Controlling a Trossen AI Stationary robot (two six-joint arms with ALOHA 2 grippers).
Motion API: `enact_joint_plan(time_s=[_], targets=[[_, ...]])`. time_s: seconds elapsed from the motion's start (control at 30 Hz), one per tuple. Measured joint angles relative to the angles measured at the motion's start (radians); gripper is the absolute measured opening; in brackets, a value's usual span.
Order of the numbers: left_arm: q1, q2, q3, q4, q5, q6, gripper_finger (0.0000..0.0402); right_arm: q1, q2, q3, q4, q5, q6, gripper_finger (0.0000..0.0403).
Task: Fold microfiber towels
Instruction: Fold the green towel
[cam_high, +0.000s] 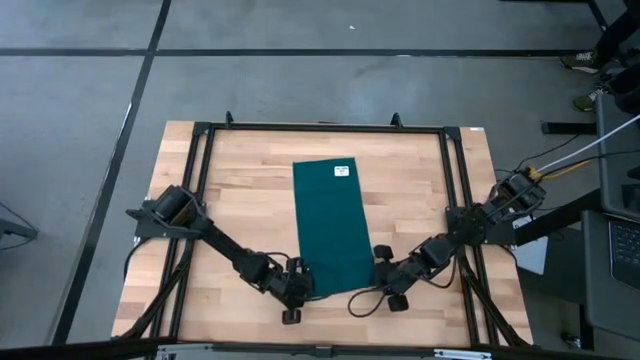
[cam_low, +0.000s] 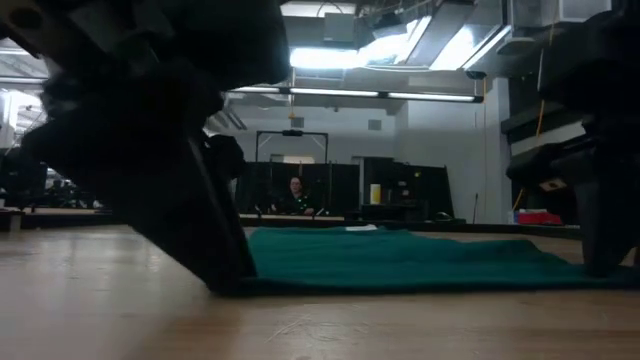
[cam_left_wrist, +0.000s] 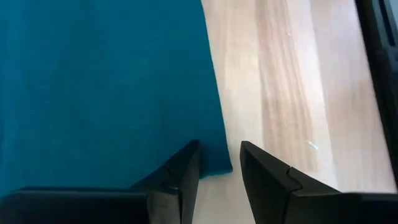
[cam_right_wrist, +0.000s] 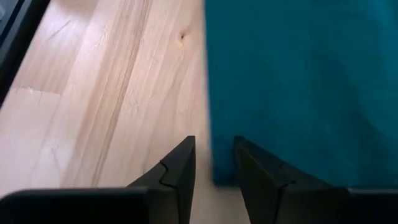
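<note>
One dark teal microfiber towel (cam_high: 333, 225) lies flat on the wooden table as a long strip running from near to far. Its small white label (cam_high: 341, 169) is at the far end. My left gripper (cam_left_wrist: 219, 158) is open, low at the towel's near left corner (cam_left_wrist: 222, 169), one finger over the cloth and one over bare wood. My right gripper (cam_right_wrist: 213, 152) is open at the near right corner (cam_right_wrist: 216, 177), its fingers likewise on either side of the towel's edge. In the low view both reach down to table level. My left gripper slants down over the near left corner (cam_left_wrist: 214, 165), fingers astride its side edge; whether a finger touches the cloth I cannot tell. My right gripper slants down over the near right corner (cam_right_wrist: 219, 174) in the same way; whether it touches I cannot tell.
A black metal frame (cam_high: 320, 128) runs around the tabletop. A dark cable loop (cam_high: 360, 305) lies near the front edge between the grippers. Bare wood (cam_high: 245, 190) shows on both sides of the towel. A person (cam_low: 296, 190) sits far off in the room.
</note>
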Motion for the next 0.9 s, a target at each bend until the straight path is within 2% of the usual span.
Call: enact_joint_plan(time_s=[0.17,0.4,0.63,0.9], targets=[[-0.012,0.000,0.000,-0.007,0.001,-0.012,0.0111,0.000,-0.058,0.000,-0.034,0.075,-0.001,0.0125],[-0.004,0.000,-0.002,-0.011,0.001,-0.013,0.0110,0.005,-0.053,0.000,-0.013,0.061,0.004,0.0156],[-0.004,0.001,-0.002,-0.029,-0.021,-0.013,0.0109,0.009,-0.046,0.009,-0.003,0.055,-0.007,0.0155],[0.002,0.002,-0.003,-0.031,-0.046,-0.013,0.0109,0.009,0.027,0.009,0.035,0.036,-0.008,0.0161]])
